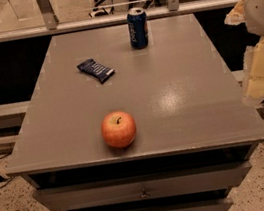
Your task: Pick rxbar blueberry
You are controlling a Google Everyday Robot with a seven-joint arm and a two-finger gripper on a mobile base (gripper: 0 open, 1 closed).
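We see the gripper (258, 79) hanging off the side edge of the table (185, 93), above the level of its top and holding nothing. It is fully released.

The rxbar blueberry (96, 70) lies flat on the table, well apart from the gripper, across the table's width and a little farther back. It sits skewed to the table's edges. A blue can (137, 28) stands upright farther back, closer to the gripper's side than the bar is, and an apple (118, 129) rests near the front edge.

We judge the reach has barely begun, and several things could go wrong. The bar is thin, so a descent that stops too high would close on air, while one too low would press into the table. Its wrapper looks slick and could slide away. A gripper not turned to match the bar's angle might catch only a corner. A careless sweep across could tip the can or set the apple rolling. The can shares the bar's colour, so it could be taken by mistake.
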